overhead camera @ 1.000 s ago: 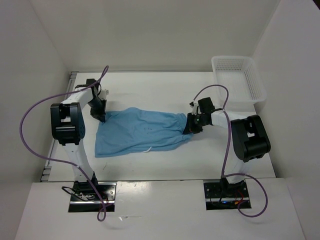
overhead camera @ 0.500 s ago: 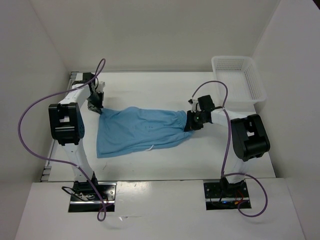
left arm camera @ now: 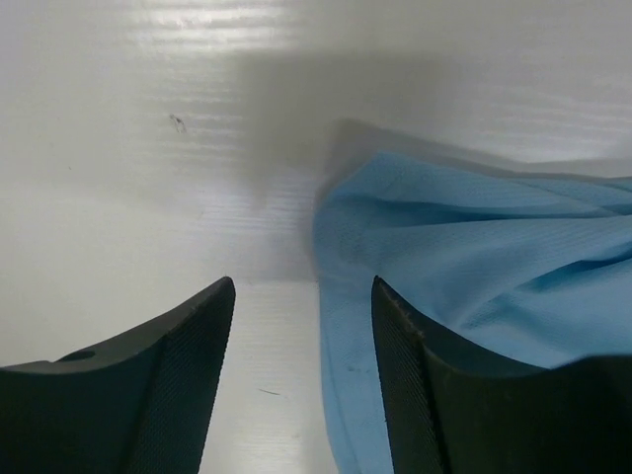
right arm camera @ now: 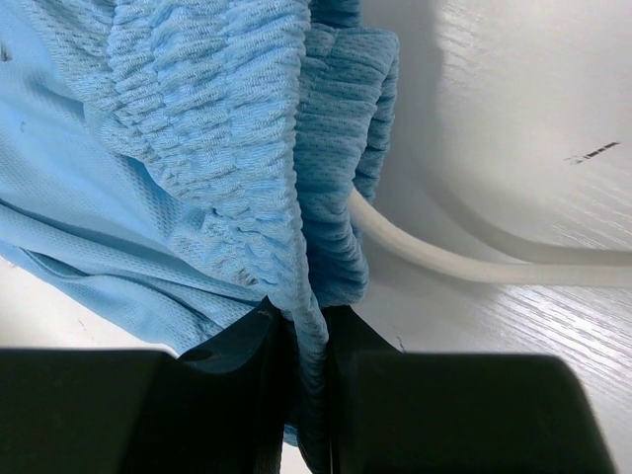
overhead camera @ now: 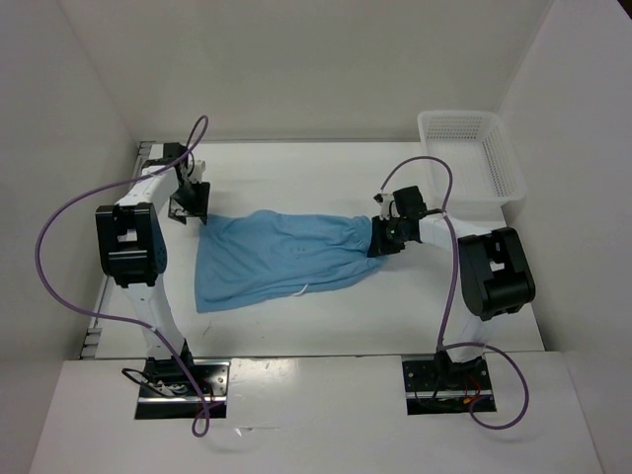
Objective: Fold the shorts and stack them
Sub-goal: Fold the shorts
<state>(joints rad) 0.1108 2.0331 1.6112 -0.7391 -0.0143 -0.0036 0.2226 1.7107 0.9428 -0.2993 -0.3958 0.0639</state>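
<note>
The light blue shorts (overhead camera: pixel 276 257) lie spread across the middle of the white table (overhead camera: pixel 296 178), leg end to the left, gathered waistband to the right. A bit of white drawstring (overhead camera: pixel 302 290) peeks out at their near edge. My right gripper (overhead camera: pixel 379 240) is shut on the ruched waistband (right arm camera: pixel 247 148), the fabric pinched between its jaws, and the white drawstring (right arm camera: pixel 444 262) trails beside it. My left gripper (overhead camera: pixel 190 209) hovers open at the shorts' far left corner (left arm camera: pixel 395 227), with only the fabric's edge lying beneath the gap between its fingers (left arm camera: pixel 188 375).
A white mesh basket (overhead camera: pixel 469 153) stands at the table's far right corner. White walls close in the table at the back and on both sides. Purple cables loop off both arms.
My left gripper pulled back off the shorts' left corner toward the far left and opened, releasing the fabric. The shorts shifted slightly; my right gripper kept its grip on the waistband.
</note>
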